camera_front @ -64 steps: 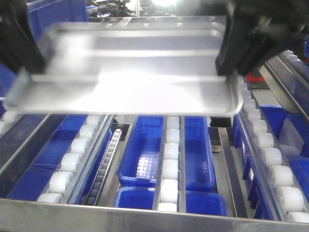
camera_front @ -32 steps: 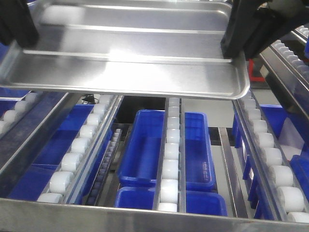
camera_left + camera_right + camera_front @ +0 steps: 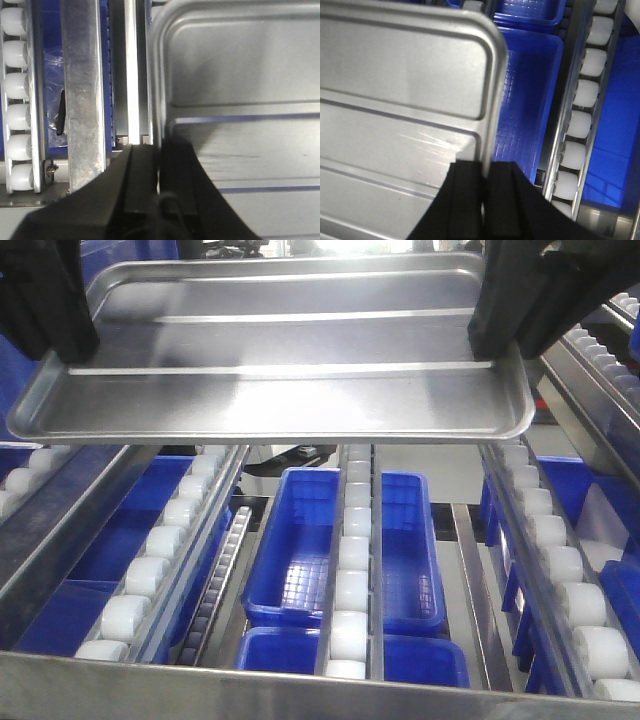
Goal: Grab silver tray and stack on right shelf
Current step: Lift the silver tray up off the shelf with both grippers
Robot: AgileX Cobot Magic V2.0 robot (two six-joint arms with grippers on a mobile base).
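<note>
I hold the silver tray [image 3: 280, 370] by both short ends, roughly level, above the right shelf's sloping rails of white rollers [image 3: 352, 580]. Its two lengthwise ridges and raised rim show plainly. My left gripper [image 3: 62, 335] is shut on the tray's left rim, and the left wrist view shows that rim [image 3: 156, 75] running into the closed jaws of the left gripper [image 3: 159, 147]. My right gripper [image 3: 497, 340] is shut on the right rim, which the right wrist view shows pinched between the black fingers of the right gripper [image 3: 485, 167]. The shelf's flat steel front bar [image 3: 300, 692] crosses the bottom.
Blue plastic bins [image 3: 310, 550] sit under the rails, more of them to the left [image 3: 110, 550] and right [image 3: 560, 480]. Roller rails run on the left [image 3: 150, 570] and right [image 3: 560, 560]. A steel frame bar [image 3: 82, 95] lies left of the tray.
A second ago the tray was blurred, moving and tilted. It has since steadied, shifted slightly right, and sits more level with its far rim in view. Both grippers kept their hold.
</note>
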